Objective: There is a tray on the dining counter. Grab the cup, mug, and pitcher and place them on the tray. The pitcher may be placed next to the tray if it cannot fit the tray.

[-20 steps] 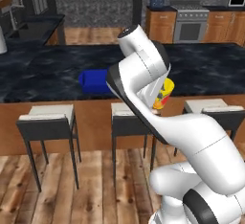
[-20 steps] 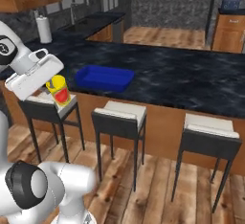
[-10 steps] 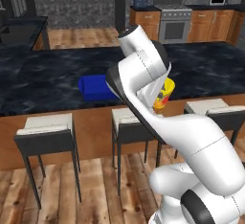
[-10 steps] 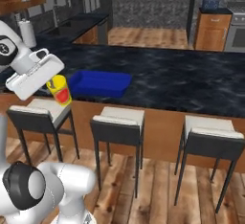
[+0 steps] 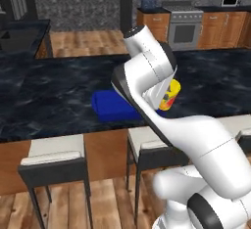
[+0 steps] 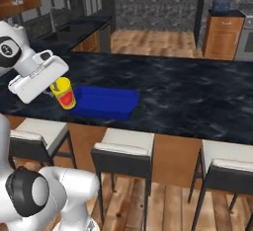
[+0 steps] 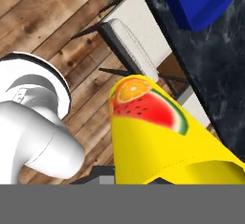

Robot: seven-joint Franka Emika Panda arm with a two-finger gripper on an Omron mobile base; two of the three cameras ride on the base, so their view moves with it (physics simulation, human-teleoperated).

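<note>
Base rolled on since the earlier frame: whole scene shifted, tray (image 6: 105, 101) now lower in the right base view. Cup (image 6: 64, 92) kept same spot against the gripper (image 6: 55, 88). Held cup tilted in the air over the near edge of the dining counter (image 6: 188, 101), just beside the tray's end, above a stool (image 6: 35, 130). Jaws nearly closed, clamped on cup.

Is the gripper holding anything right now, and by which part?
Yes: the gripper holds the yellow cup, apparently at its upper end; the exact contact is hidden.
</note>
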